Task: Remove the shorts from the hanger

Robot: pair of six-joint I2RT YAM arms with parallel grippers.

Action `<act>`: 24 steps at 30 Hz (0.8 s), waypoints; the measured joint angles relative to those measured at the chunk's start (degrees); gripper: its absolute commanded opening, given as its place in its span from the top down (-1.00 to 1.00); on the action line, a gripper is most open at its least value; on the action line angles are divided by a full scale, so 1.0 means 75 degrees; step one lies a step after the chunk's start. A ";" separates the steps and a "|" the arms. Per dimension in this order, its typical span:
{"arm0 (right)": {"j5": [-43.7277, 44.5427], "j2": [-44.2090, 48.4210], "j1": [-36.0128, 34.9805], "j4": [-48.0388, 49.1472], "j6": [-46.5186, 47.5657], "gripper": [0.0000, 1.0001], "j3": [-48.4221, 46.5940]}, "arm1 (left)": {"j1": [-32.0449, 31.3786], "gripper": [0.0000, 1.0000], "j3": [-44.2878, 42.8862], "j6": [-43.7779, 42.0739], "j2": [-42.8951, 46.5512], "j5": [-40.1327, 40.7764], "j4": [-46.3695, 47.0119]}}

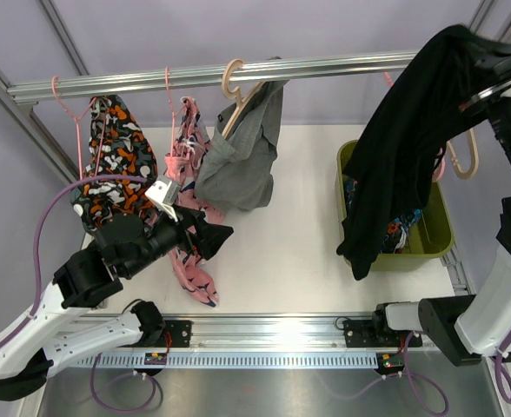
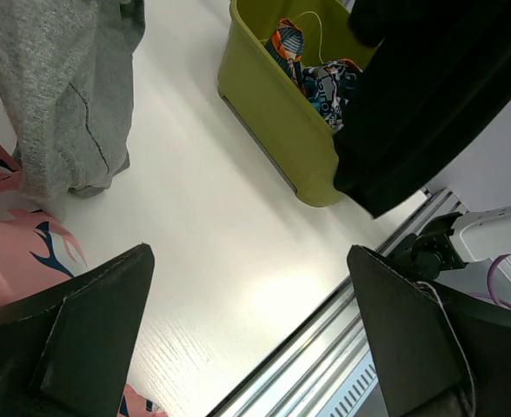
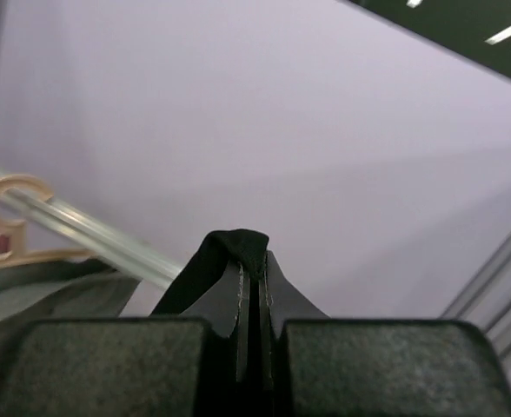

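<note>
My right gripper (image 1: 481, 54) is shut on the black shorts (image 1: 408, 148) and holds them high at the right end of the rail, off the hangers. They hang down over the green bin (image 1: 442, 239). In the right wrist view the fingers (image 3: 254, 269) pinch a fold of black cloth (image 3: 238, 245). Grey shorts (image 1: 242, 156) hang on a beige hanger (image 1: 234, 82) at mid rail. Black-orange-white patterned shorts (image 1: 112, 161) hang on a pink hanger at the left. My left gripper (image 1: 208, 239) is open and empty, low in front of the pink shorts (image 1: 190, 174). In its wrist view (image 2: 251, 330) table and part of the metal track show between the fingers.
The metal rail (image 1: 325, 66) spans the back. An empty beige hanger (image 1: 466, 163) hangs behind the black shorts. The green bin (image 2: 273, 113) holds patterned cloth (image 2: 312, 69). Grey shorts (image 2: 64, 95) and black shorts (image 2: 438, 104) show in the left wrist view. A metal track (image 1: 273, 334) runs along the near edge.
</note>
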State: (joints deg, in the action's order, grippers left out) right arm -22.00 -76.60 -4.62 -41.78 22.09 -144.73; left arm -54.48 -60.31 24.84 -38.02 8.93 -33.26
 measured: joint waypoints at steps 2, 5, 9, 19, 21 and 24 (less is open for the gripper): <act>0.0423 -0.0201 0.0172 0.0335 0.0000 1.00 -0.0344 | 0.0000 -0.98 0.0000 -0.0009 0.0003 -0.0003 0.0006; 0.0898 -0.0370 0.0423 0.0749 0.0023 1.00 -0.0568 | 0.0000 -0.98 0.0000 -0.0035 0.0009 -0.0023 0.0020; 0.1256 -0.0370 0.0906 0.1011 0.0067 1.00 -0.0321 | 0.0000 -0.98 0.0006 -0.0052 0.0044 -0.0058 0.0044; 0.0627 -0.0137 0.3305 0.1142 -0.0737 1.00 0.1649 | 0.0000 -0.98 0.0248 -0.0050 0.0391 -0.0117 0.0041; 0.0087 -0.0134 0.3442 0.1061 -0.0933 1.00 0.1880 | 0.0000 -0.98 0.0248 -0.0050 0.0408 -0.0134 0.0050; -0.0970 0.0020 0.3465 0.0903 -0.1276 1.00 0.2328 | 0.0000 -0.98 0.0248 -0.0050 0.0405 -0.0166 0.0050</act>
State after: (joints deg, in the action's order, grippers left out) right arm -29.28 -76.44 21.37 -35.00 12.51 -127.26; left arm -54.48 -58.46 24.47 -34.98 7.68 -32.88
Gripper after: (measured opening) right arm 0.033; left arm 0.987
